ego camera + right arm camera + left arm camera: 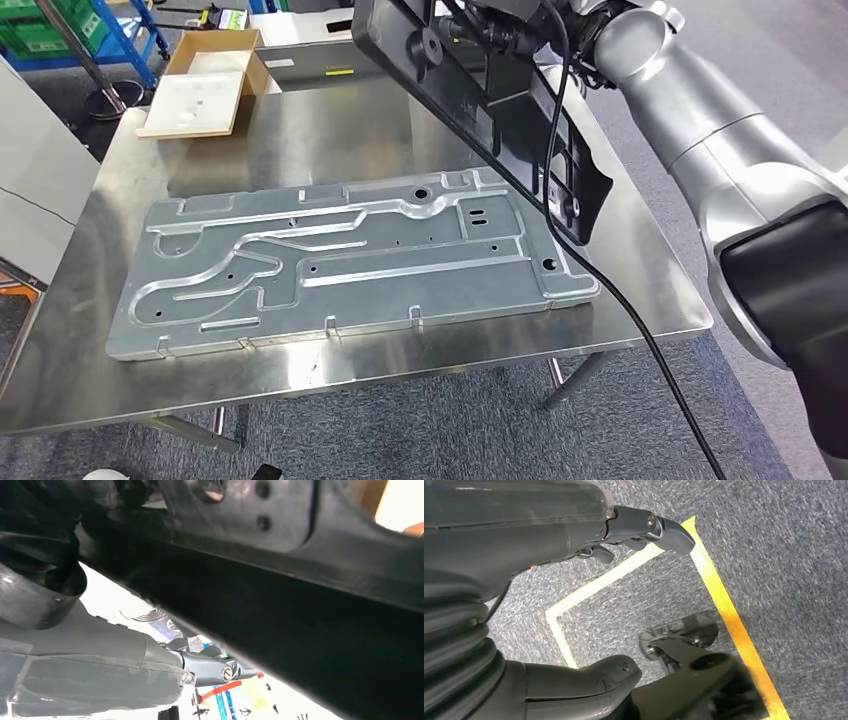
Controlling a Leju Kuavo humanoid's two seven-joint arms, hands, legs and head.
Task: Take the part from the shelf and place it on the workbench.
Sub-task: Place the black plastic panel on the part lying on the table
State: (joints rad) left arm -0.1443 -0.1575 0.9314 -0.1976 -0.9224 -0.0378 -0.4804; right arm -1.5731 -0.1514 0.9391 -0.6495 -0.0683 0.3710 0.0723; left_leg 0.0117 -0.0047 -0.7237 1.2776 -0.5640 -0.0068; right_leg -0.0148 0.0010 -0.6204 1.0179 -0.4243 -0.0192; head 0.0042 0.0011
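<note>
Part (480, 100), long black plastic moulding with ribs and holes, hangs in the air over the far right of the bench (640, 300), tilted, one end high near the top of the head view, other end low near the bench's right side. Not touching the surface as far as I can tell. Right arm (720, 150) comes in from the right and reaches up behind the part; right hand (200, 665) shows in the right wrist view with fingers running under the dark body of the part, but it is open, not clamped on the part, thumb side hidden. Judgement: carried edge-up like this so the long piece clears the plate before being laid flat. Black cable (620, 300) drapes from the arm across the bench corner, could snag.

Left hand (644, 530) hangs by the robot's side, holds nothing, fingers apart and slightly curved, pointed at the floor.

Bench is bare stainless steel, shiny, scuffed. Big stamped grey metal plate (350, 260) with raised channels lies flat across the middle and takes most of the room; free steel is mostly along the far side and right side. Open cardboard box (215, 55) with a white foam sheet (195, 105) leaning out sits at the far left corner.

Floor is grey carpet (774, 540) with yellow tape lines (724, 610). Blue rack with green crates (60, 30) stands at far left.
</note>
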